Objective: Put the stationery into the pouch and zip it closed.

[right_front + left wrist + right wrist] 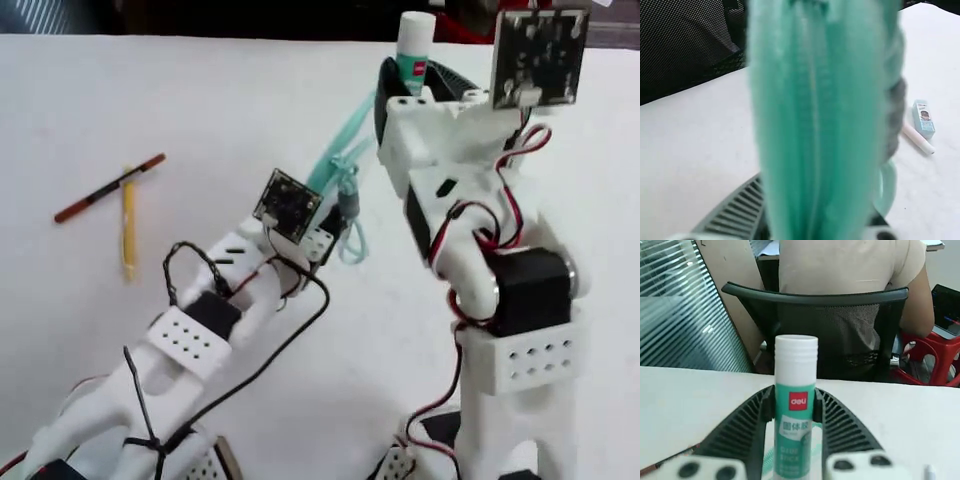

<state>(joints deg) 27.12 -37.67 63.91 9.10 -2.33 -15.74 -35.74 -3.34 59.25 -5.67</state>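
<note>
The teal pouch (335,165) hangs above the middle of the table, with my left gripper (342,205) shut on its lower end. Close in front of the left wrist camera the pouch (820,125) runs upright, and a ribbed finger (737,215) sits beside it. My right gripper (415,85) is raised at the far right and is shut on a white and green glue stick (415,40). The glue stick (795,360) stands upright between the black fingers (747,425), cap up. A red-brown pencil (110,187) and a yellow pen (128,222) lie on the table at the left.
A small teal-labelled box (923,119) and a white stick (917,140) lie on the table beyond the pouch. A black mesh chair (815,335) stands past the table's far edge. The right arm's tall body (510,300) stands at the near right.
</note>
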